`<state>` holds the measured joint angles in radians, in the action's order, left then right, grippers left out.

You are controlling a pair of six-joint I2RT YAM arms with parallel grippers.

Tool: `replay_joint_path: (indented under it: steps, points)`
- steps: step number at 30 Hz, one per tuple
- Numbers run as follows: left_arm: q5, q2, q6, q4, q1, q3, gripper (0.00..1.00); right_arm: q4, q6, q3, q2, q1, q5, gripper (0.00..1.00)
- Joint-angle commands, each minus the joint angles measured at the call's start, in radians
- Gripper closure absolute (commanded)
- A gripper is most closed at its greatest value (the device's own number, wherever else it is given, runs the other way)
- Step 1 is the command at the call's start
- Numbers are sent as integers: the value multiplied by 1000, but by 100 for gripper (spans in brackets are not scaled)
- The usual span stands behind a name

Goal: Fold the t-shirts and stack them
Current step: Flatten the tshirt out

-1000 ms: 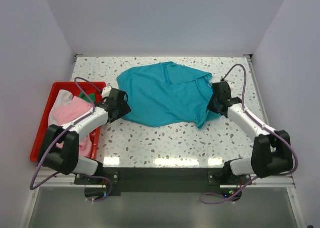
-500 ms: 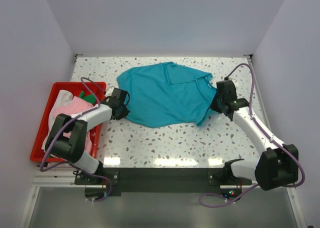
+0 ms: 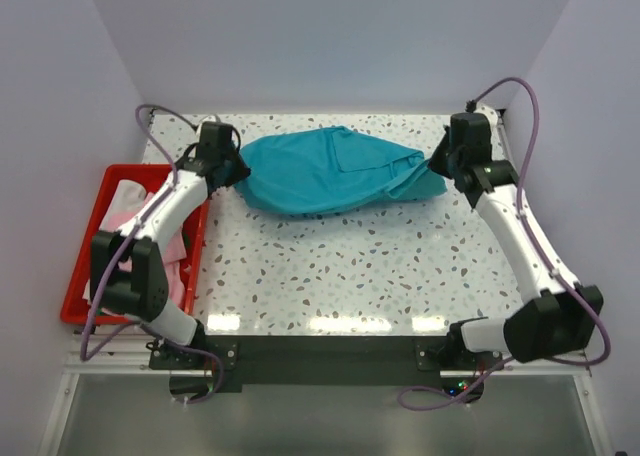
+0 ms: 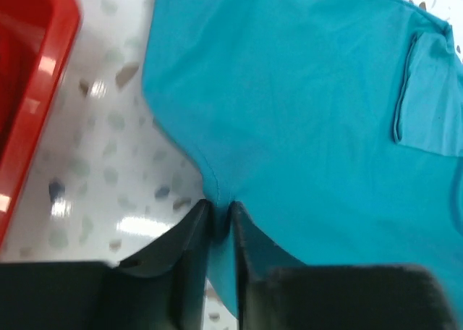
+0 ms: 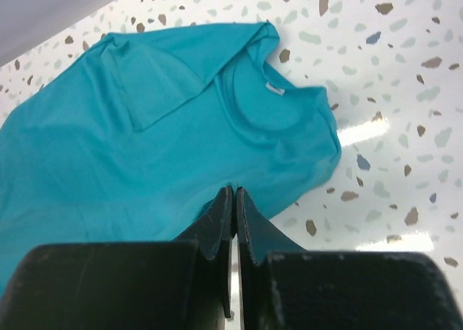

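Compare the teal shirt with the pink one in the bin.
The teal shirt lies on the table; the pink shirt sits crumpled in the red bin. The left gripper and right gripper pinch the teal shirt's edges; nothing holds the pink shirt. Neither is folded yet.

The table (image 3: 350, 276) is white with lots of little brown and grey specks. Shiny spots of light (image 3: 330, 323) glow along its near edge. A plain pale back wall (image 3: 330, 36) stands behind it. There is a left wall (image 3: 50, 76) and a right wall (image 3: 600, 76) too. A black bar (image 3: 330, 361) runs along the front.
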<state>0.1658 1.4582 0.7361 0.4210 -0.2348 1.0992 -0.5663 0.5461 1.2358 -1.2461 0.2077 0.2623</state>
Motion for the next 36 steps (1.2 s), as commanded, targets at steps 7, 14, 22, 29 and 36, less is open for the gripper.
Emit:
replay_joint_path:
  steps: [7, 14, 22, 29, 36]
  points:
    - [-200, 400, -81, 10, 35, 372, 29, 78, -25, 281, -472, -59, -86, 100]
    - [-118, 191, 26, -77, 31, 36, 35, 106, -34, 261, -543, -71, -83, 100]
    - [-83, 175, 111, -175, 12, -140, 45, 121, -32, 232, -535, -73, -78, 100]
    - [-86, 231, 144, -260, 12, -104, 48, 131, -32, 228, -532, -73, -83, 100]
    - [-81, 317, 161, -298, 12, -64, 57, 141, -32, 222, -532, -73, -86, 100]
